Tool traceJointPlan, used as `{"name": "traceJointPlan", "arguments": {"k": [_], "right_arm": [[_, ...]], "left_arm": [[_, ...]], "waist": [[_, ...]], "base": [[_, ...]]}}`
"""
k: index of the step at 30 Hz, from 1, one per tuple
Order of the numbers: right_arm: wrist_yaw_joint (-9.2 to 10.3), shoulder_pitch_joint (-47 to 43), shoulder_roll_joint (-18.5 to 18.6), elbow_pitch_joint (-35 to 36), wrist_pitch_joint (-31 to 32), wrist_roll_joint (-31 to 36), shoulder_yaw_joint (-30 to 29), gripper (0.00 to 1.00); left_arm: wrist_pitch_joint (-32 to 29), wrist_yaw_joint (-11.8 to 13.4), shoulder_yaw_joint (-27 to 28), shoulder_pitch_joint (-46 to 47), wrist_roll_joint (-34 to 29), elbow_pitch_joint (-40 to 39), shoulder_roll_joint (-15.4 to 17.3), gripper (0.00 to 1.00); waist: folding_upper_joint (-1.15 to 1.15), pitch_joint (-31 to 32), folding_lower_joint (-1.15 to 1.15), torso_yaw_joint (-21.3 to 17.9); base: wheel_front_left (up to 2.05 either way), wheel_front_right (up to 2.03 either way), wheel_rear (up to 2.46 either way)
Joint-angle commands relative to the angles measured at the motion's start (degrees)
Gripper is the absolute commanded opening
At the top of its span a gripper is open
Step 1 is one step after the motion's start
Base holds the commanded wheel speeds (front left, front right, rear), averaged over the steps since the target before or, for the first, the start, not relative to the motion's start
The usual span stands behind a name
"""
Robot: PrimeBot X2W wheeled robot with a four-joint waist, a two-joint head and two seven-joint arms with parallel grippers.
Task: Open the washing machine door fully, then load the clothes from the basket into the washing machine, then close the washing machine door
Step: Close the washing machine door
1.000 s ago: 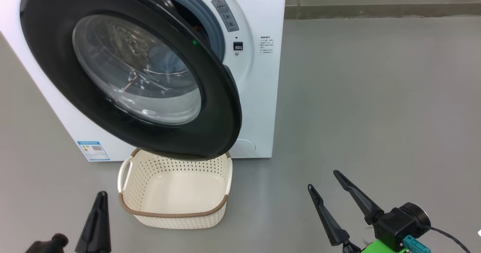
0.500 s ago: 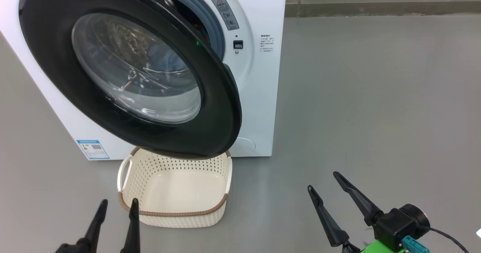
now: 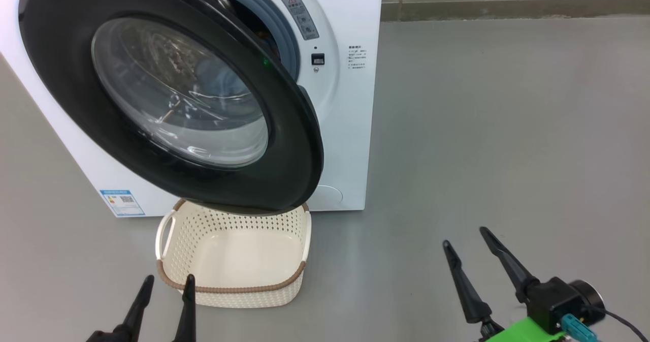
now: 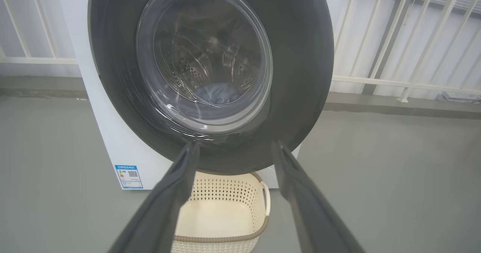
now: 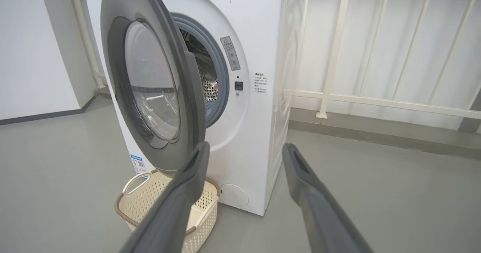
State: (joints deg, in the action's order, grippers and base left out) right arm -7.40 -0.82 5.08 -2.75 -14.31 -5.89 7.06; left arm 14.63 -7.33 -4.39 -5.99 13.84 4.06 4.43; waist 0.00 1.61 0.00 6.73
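Observation:
The white washing machine (image 3: 350, 128) stands at the left with its black-rimmed door (image 3: 284, 144) hanging ajar over the basket (image 3: 233, 293). In the right wrist view the door (image 5: 150, 87) stands well off the grey gasket (image 5: 221, 80). The cream basket (image 4: 225, 193) holds nothing. Through the door glass a bluish bundle, the clothes (image 4: 220, 92), lies low in the steel drum. My left gripper (image 3: 168, 281) is open just before the basket's front left corner, holding nothing. My right gripper (image 3: 464, 236) is open over bare floor, right of the basket.
Grey floor (image 3: 508, 128) stretches right of the machine to a low kerb (image 3: 508, 9). White railing (image 5: 375, 102) runs behind and beside the machine. A white wall (image 5: 37, 57) stands to its far side. A blue label (image 3: 122, 202) marks the machine's lower front.
My left gripper has gone from shut to open and shifted right toward the basket's corner. My right gripper has drifted right. The head camera moved slightly.

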Motion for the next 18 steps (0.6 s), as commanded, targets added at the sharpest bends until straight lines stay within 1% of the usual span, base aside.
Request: {"name": "traceJointPlan", "arguments": {"k": [1, 12, 15, 16, 17, 18], "right_arm": [[-0.09, 0.22, -0.29, 1.19, -0.69, 0.66, 0.78, 1.0], [-0.09, -0.25, -1.78, 0.87, -0.69, 2.44, -1.37, 1.0], [-0.09, 0.04, -1.88, 0.68, -0.69, 2.45, -0.14, 0.99], [-0.09, 0.44, -1.68, 0.92, -0.69, 2.51, 0.73, 0.22], [-0.09, 1.0, -1.34, 1.41, -0.69, 2.43, 1.52, 0.0], [-0.09, 1.61, -0.79, 1.81, -0.69, 2.2, 2.52, 0.0]], "left_arm": [[0.37, -0.15, 1.77, 1.62, -0.8, -1.04, 0.53, 1.0], [0.37, -0.15, 1.58, 1.8, -0.72, -0.62, 0.18, 1.0], [0.37, -0.15, 1.36, 1.88, -0.8, -0.57, 0.13, 1.0], [0.37, -0.15, 1.27, 1.98, -0.84, -0.63, 0.09, 1.0], [0.37, -0.15, 1.13, 2.17, -0.9, -0.69, 0.03, 1.0], [0.37, -0.15, 0.96, 2.38, -0.98, -0.74, -0.04, 1.0]], "waist": [[0.0, -0.02, 0.0, 0.02], [0.0, -0.24, 0.0, 0.83], [0.0, -0.74, 0.0, 1.38], [0.0, -1.17, 0.0, 1.58], [0.0, -1.63, 0.0, 1.82], [0.0, -2.13, 0.0, 2.05]], "base": [[0.0, 0.0, 0.0], [0.0, 0.0, 0.0], [0.0, 0.0, 0.0], [0.0, 0.0, 0.0], [0.0, 0.0, 0.0], [0.0, 0.0, 0.0]]}}
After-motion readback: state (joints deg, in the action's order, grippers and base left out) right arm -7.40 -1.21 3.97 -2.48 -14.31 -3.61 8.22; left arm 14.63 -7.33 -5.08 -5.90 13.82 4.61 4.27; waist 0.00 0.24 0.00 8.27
